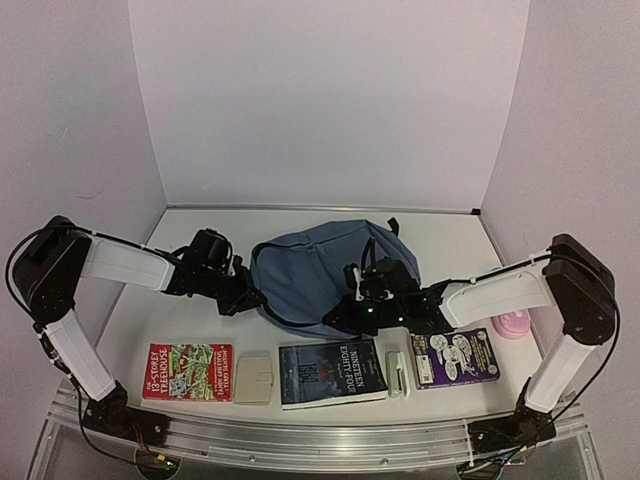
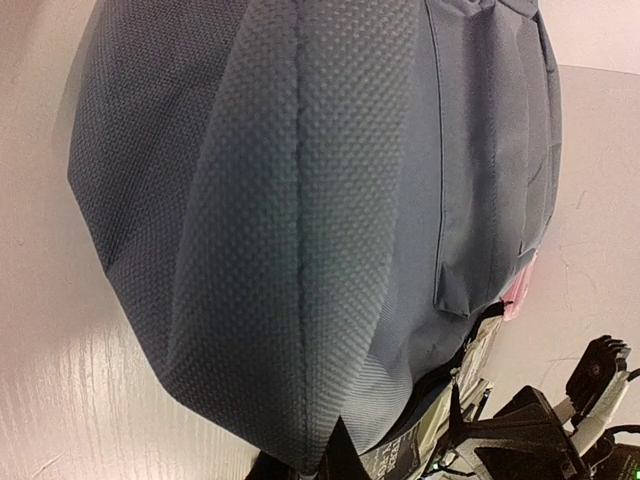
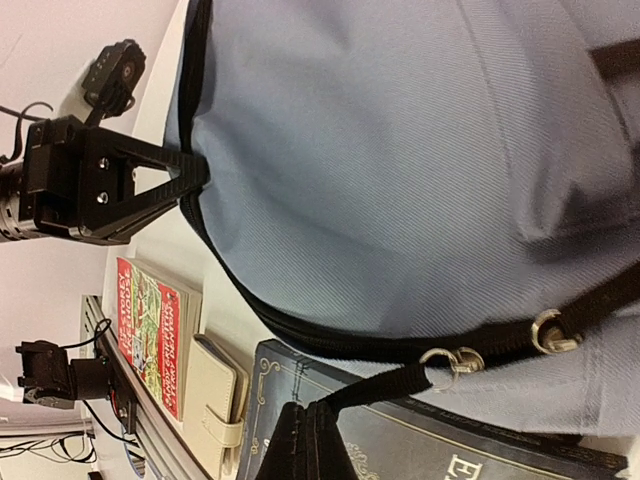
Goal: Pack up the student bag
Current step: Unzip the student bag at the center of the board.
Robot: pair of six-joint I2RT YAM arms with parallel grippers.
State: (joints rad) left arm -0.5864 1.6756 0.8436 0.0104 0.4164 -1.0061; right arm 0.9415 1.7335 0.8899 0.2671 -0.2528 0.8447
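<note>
Right gripper (image 3: 305, 425) pinches a zipper pull (image 3: 385, 385) at the bag's (image 1: 320, 265) 6 o'clock; left gripper (image 3: 198, 172) clamps its 9 o'clock edge.

The student bag (image 1: 320, 265) was slate blue with a fine woven grain, and its zippers (image 3: 350, 345) were black. On the white bench (image 1: 450, 240), from left to right, lay a red book (image 1: 187, 371), a cream case (image 1: 254, 378), a dark blue book (image 1: 331, 372), a purple cartoon book (image 1: 455, 358) and a pink case (image 1: 514, 324).
</note>
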